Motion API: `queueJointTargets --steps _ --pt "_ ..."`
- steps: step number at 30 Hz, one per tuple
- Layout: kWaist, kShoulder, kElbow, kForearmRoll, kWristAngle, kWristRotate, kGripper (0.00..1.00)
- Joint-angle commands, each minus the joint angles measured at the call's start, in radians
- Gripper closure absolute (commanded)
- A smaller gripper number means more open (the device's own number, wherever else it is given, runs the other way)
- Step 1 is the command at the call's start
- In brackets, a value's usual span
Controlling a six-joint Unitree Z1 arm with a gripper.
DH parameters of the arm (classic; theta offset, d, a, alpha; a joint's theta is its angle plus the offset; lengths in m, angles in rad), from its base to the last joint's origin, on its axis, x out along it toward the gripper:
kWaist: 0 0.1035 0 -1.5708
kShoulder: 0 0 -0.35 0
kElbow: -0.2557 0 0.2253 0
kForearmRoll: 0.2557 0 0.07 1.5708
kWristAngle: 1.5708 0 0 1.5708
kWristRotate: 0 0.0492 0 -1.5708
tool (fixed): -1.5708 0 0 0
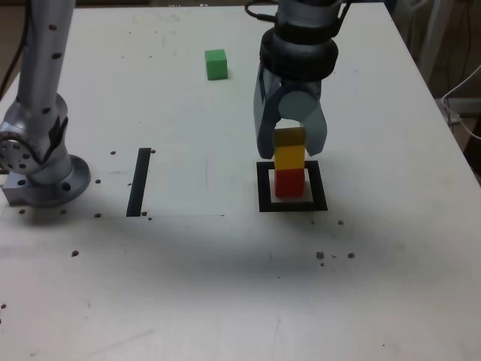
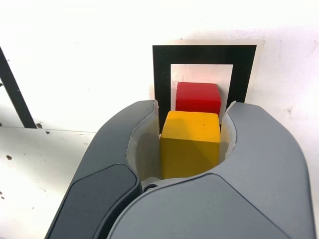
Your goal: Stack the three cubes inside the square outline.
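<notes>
Pincer [image 1: 290,144] clamps yellow cube [image 1: 289,156] upright on red cube [image 1: 288,183], inside square outline [image 1: 263,188]; stack stands vertical.

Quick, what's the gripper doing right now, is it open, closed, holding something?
Gripper: closed on the small yellow cube, which sits on the small red cube inside the black square outline.
</notes>
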Motion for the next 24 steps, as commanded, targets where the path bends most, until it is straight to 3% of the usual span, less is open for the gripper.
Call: queueJointTargets --steps 1,24 --pt "-0.005 0.006 0.006 -0.007 0.003 -0.001 0.7" --pt "-0.009 -0.012 0.039 -0.042 0.027 0.001 0.47"
